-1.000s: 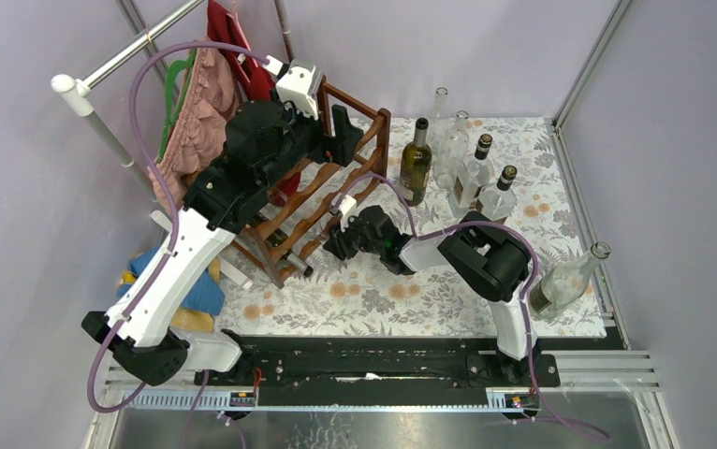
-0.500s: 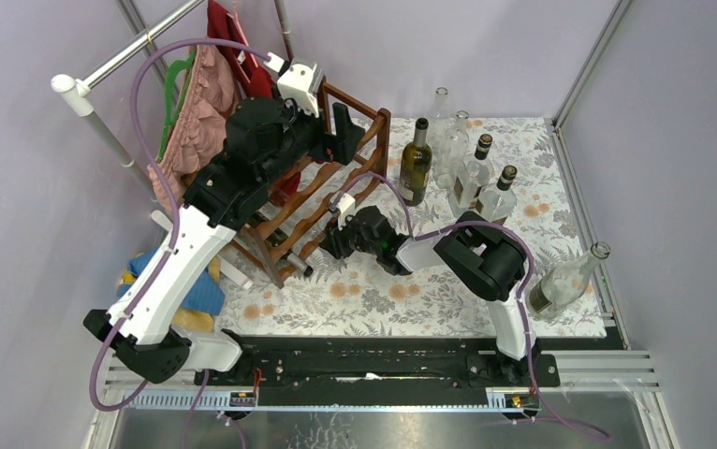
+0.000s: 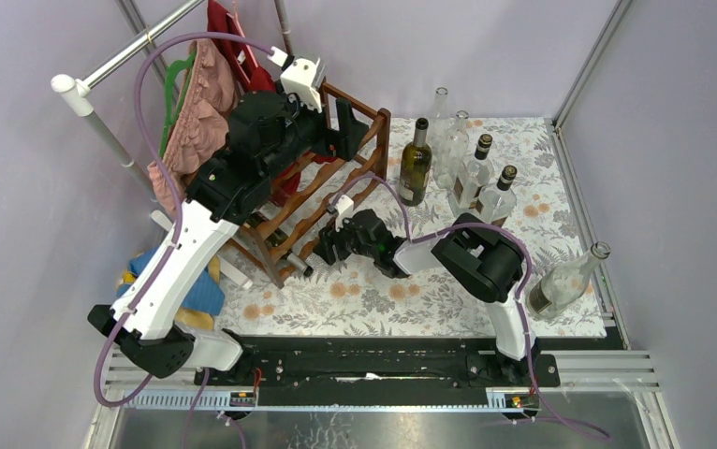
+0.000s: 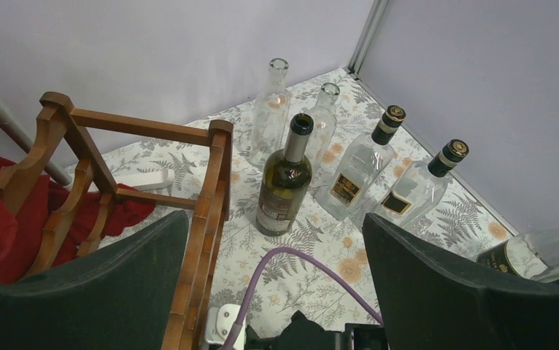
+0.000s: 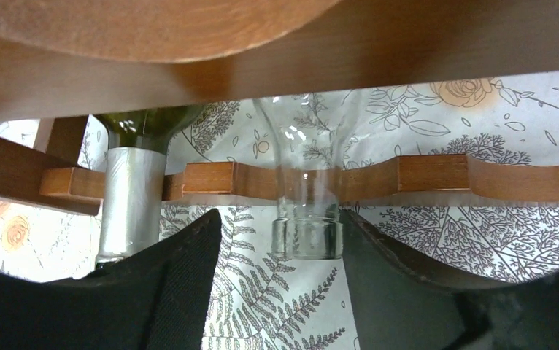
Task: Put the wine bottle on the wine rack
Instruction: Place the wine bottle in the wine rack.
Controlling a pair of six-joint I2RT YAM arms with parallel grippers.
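Right claw point(image 5: 280, 219): half parted around the mouth of the clear wine bottle point(image 5: 307, 211). A gap is seen beside the finger point(image 5: 182, 292) at lower left of the wrist frame. The other finger is at the glass; contact cannot be told.
Clear wine bottle: laid on the wine rack point(image 4: 214, 182), its neck rested in a scallop of a low rail.
Green bottle point(image 5: 132, 204): laid in the next scallop to the left, neck wrapped in silver foil.
Left claw point(image 4: 274, 219): spread wide above the rack's top rail, nothing held.
Wine rack: stood on the floral worktop point(image 3: 411, 290), left of centre in the top view.
Upright bottles point(image 3: 472, 173): grouped at upper right.
Upright clear bottle point(image 3: 565, 281): stood at the right edge.
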